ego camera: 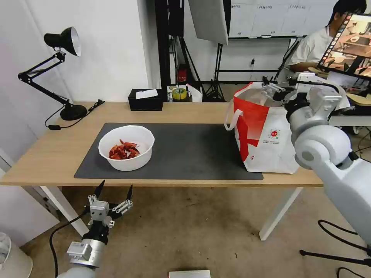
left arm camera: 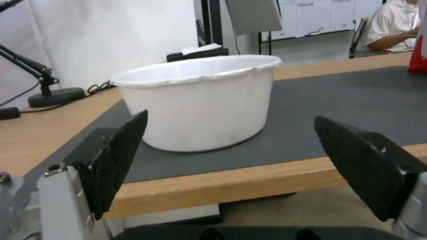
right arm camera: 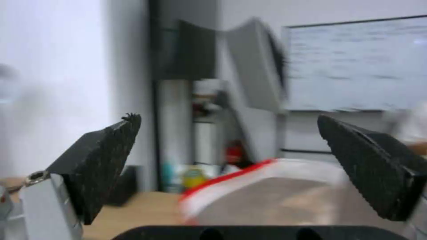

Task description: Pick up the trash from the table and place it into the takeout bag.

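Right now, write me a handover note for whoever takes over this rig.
Left claw: open, empty, in front of the table's near edge, a little above table-top height, fingers pointing forward at the white bowl.
Right claw: open, empty, raised over the mouth of the takeout bag.
Bowl: upright on the dark grey mat, on its left part, red crayfish shells inside.
Bag: standing open on the right end of the table.
Done: no loose trash lies on the table beside the bowl; what is in the bag cannot be seen.
Left: the bowl of shells is not yet in the bag.
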### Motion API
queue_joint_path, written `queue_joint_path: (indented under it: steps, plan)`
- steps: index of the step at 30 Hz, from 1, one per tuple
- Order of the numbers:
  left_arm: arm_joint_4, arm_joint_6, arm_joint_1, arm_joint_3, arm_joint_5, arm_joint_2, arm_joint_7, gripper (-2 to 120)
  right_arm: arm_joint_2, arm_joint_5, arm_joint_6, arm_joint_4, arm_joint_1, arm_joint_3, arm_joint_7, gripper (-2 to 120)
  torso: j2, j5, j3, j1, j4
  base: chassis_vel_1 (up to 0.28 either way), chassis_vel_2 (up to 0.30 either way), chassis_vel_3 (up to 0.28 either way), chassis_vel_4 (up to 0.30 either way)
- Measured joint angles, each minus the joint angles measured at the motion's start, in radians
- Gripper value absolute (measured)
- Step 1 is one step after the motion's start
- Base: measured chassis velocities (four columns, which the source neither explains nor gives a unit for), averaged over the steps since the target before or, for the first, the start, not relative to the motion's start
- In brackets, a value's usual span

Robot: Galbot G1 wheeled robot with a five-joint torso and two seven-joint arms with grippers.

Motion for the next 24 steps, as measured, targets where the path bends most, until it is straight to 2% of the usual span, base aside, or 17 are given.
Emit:
queue_joint_path:
  steps: [1, 2, 7, 10, 11, 14, 17, 18, 21, 22, 24]
  plan:
    - [-0.001, 0.0, 0.0, 0.0, 0.0, 0.0, 0.0, 100, -0.002, 0.0, 0.012, 0.005, -0.013, 0.005, -0.017, 100, 0.0, 0.0002, 0.0, 0.0, -0.0001, 0.0, 0.0, 0.0, 0.0]
    - [-0.002, -0.001, -0.003, -0.001, -0.001, -0.001, 0.0, 100, -0.007, 0.0, 0.083, 0.038, -0.098, 0.038, -0.109, 100, 0.0, 0.0003, 0.0, 0.0, -0.0002, 0.0, 0.0, 0.0, 0.0]
    - [-0.002, -0.002, -0.005, -0.001, -0.002, -0.003, 0.0, 100, 0.002, -0.009, 0.174, 0.071, -0.219, 0.09, -0.211, 100, 0.0, 0.0001, 0.0, 0.0, -0.0001, 0.0, 0.0, 0.0, 0.0]
    - [-0.002, -0.004, -0.004, -0.001, -0.002, -0.005, 0.0, 100, 0.036, -0.087, 0.275, 0.08, -0.399, 0.167, -0.333, 100, 0.0, 0.0001, 0.0, 0.0, 0.0, 0.0, 0.0, 0.0, 0.0]
    - [-0.002, -0.004, -0.004, -0.001, -0.002, -0.005, 0.0, 100, 0.036, -0.087, 0.275, 0.08, -0.399, 0.167, -0.333, 100, 0.0, 0.0001, 0.0, 0.0, 0.0, 0.0, 0.0, 0.0, 0.0]
    - [-0.003, -0.011, 0.004, -0.004, 0.0, -0.011, 0.0, 100, 0.094, -0.191, 0.367, 0.057, -0.584, 0.246, -0.432, 100, 0.0, 0.0002, 0.0, 0.0, -0.0002, 0.0, 0.0, 0.0, 0.0]
    - [-0.003, -0.015, 0.007, -0.005, 0.001, -0.013, 0.0, 100, 0.123, -0.222, 0.397, 0.047, -0.643, 0.268, -0.456, 100, 0.0, 0.0, 0.0, 0.0, -0.0001, 0.0, 0.0, 0.0, 0.0]
    - [-0.001, -0.02, 0.01, -0.006, 0.002, -0.017, 0.001, 100, 0.163, -0.252, 0.431, 0.031, -0.735, 0.296, -0.488, 100, 0.0, 0.0003, 0.0, 0.0, 0.0, 0.0, 0.0, 0.0, 0.0]
    - [0.002, -0.022, 0.012, -0.006, 0.004, -0.019, 0.002, 100, 0.199, -0.278, 0.461, 0.014, -0.807, 0.312, -0.5, 100, 0.0, 0.0001, 0.0, 0.0, -0.0004, 0.0, 0.0, 0.0, 0.0]
    - [0.005, -0.023, 0.012, -0.006, 0.006, -0.021, 0.005, 100, 0.245, -0.324, 0.51, -0.021, -0.873, 0.317, -0.5, 100, 0.0, 0.0001, 0.0, 0.0, -0.0003, 0.0, 0.0, 0.0, 0.0]
    - [0.006, -0.023, 0.012, -0.006, 0.006, -0.022, 0.005, 100, 0.27, -0.356, 0.536, -0.041, -0.902, 0.317, -0.492, 100, 0.0, 0.0003, 0.0, 0.0, -0.0002, 0.0, 0.0, 0.0, 0.0]
